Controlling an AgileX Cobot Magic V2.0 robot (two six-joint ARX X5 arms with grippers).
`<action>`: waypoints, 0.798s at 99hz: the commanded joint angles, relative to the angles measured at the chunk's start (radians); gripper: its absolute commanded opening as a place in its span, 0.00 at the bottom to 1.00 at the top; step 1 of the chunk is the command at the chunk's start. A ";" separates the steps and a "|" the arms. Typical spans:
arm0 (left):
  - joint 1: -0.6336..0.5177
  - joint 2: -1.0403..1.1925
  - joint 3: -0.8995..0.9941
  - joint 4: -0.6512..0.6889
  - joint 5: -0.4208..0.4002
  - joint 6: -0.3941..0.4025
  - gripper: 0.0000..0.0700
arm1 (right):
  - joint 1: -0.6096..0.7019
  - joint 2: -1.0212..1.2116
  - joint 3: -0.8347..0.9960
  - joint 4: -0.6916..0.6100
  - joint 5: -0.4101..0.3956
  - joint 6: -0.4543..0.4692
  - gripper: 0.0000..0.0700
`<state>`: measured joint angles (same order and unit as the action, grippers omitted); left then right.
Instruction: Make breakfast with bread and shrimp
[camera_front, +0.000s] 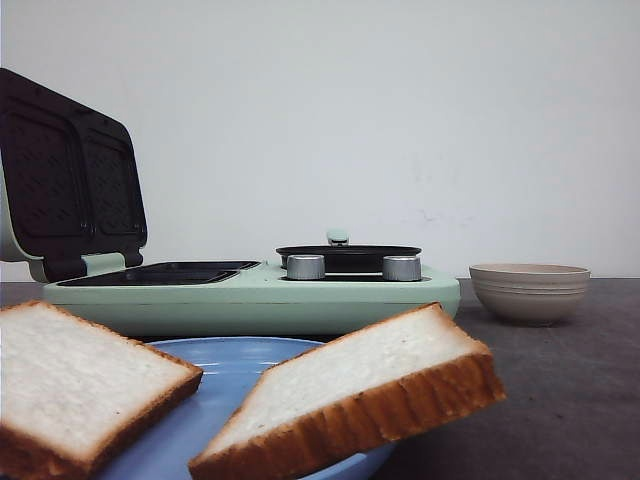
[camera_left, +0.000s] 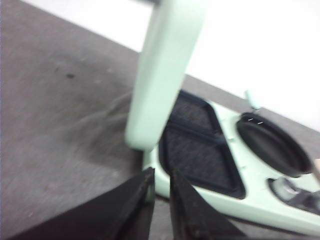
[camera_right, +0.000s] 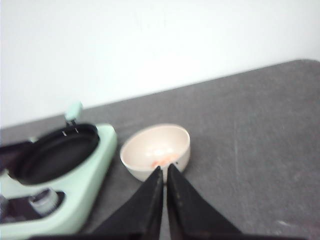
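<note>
Two thick slices of white bread lie on a blue plate (camera_front: 235, 365) close to the front camera, one at the left (camera_front: 70, 385) and one at the right (camera_front: 370, 375) leaning over the plate's rim. Small orange-pink shrimp pieces (camera_right: 159, 161) lie in the beige bowl (camera_right: 181, 150). My right gripper (camera_right: 165, 167) is shut and empty, hovering just short of that bowl. My left gripper (camera_left: 161, 172) is all but shut with only a narrow gap, empty, above the near corner of the sandwich maker's dark grill plate (camera_left: 200, 150). Neither gripper shows in the front view.
A mint-green sandwich maker (camera_front: 300, 300) stands behind the plate, its lid (camera_front: 70, 180) raised at the left and a small black pan (camera_front: 348, 257) on its right half behind two metal knobs. The beige bowl (camera_front: 528, 290) stands to its right on the grey table.
</note>
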<state>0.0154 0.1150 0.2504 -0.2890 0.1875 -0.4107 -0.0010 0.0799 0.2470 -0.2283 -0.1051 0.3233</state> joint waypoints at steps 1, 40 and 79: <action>-0.001 0.061 0.067 -0.002 0.010 0.010 0.01 | 0.000 0.055 0.072 -0.020 -0.001 0.029 0.00; -0.005 0.590 0.628 -0.326 0.051 0.214 0.01 | 0.000 0.570 0.587 -0.362 -0.081 0.024 0.00; -0.005 0.629 0.696 -0.378 0.084 0.211 0.05 | 0.000 0.670 0.667 -0.349 -0.220 -0.034 0.00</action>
<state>0.0120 0.7429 0.9310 -0.6651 0.2665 -0.2188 -0.0010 0.7429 0.8970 -0.5831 -0.3054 0.3325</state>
